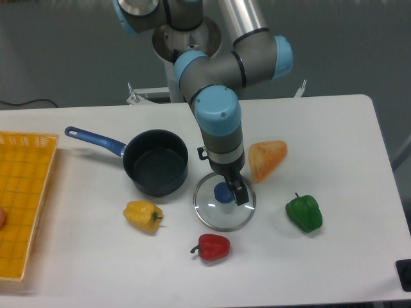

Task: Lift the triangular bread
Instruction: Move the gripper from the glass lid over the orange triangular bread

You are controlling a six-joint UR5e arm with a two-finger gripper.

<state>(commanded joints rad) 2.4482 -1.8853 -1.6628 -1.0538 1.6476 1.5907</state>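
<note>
Pincer (pixel 235 190) over glass lid (pixel 224 204), jaw state unclear. Triangular bread (pixel 266 159) just right: rounded wedge, orange crust, paler tan face, lying on worktop (pixel 334 128).

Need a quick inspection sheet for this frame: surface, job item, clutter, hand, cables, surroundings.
Surface: white table, no spills seen.
Job item: bread lying right of the arm, untouched.
Clutter: black pot, glass lid, yellow pepper, red pepper, green pepper, yellow basket at left edge.
Hand: hand well above the lid, holding nothing; open or shut unclear.
Cables: dark cable behind the table, far left.
Surroundings: grey floor, nothing else seen.
</note>
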